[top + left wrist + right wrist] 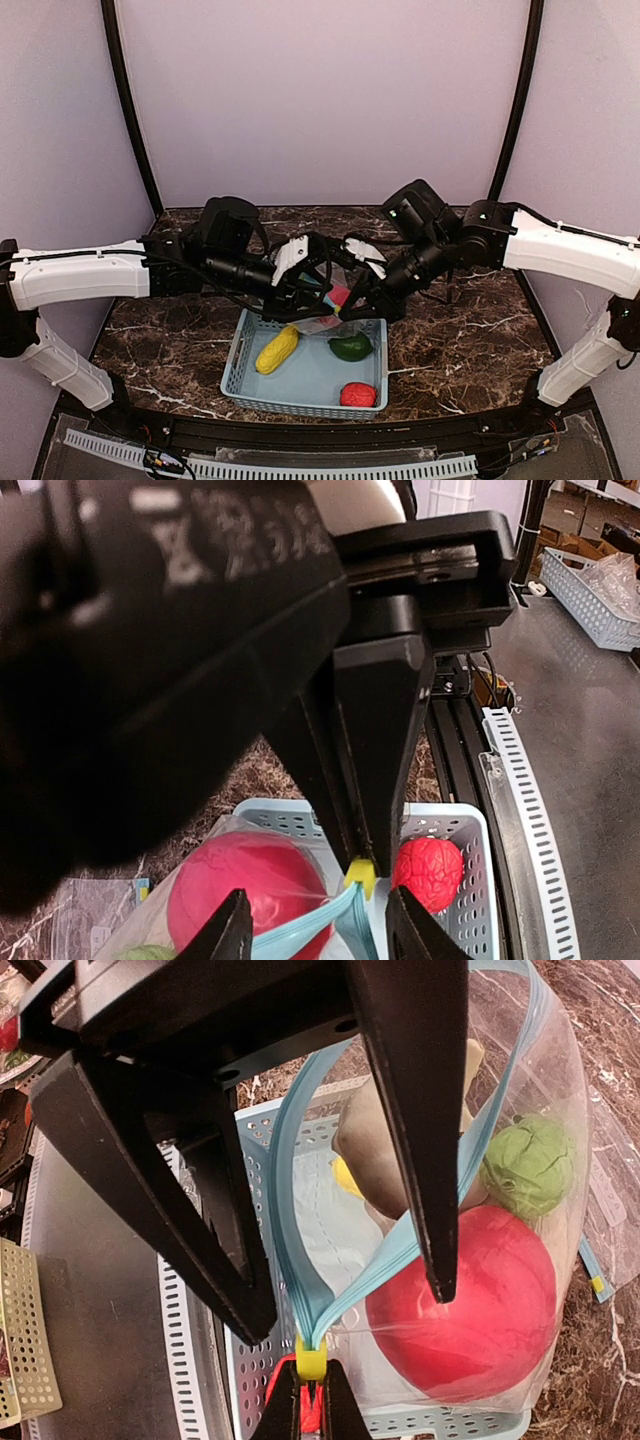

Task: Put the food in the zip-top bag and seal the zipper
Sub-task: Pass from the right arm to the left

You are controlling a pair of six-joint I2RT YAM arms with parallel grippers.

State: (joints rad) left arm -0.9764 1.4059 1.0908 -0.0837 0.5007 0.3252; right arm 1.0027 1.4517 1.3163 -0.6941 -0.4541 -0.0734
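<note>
Only one tool holds the zip-top bag [470, 1260] above the basket [240, 365]: right tool [310, 1360] clamped at the yellow slider [310, 1360], left tool [315, 925] apart astride the zipper. Corn [277, 349] lies at 6 o'clock, nearer the left arm

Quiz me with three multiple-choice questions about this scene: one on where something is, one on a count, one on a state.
1. Where is the yellow corn?
A in the blue basket
B held up in the air
C on the bare table

2. How many food pieces lie in the basket?
A one
B three
C five

3. The zipper of the zip-top bag is:
A sealed
B open
C torn off

Answers:
1 A, it lies near the basket's left wall.
2 B, the corn, a dark green fruit and a small red fruit.
3 B, its two blue strips spread apart in the right wrist view.
</note>
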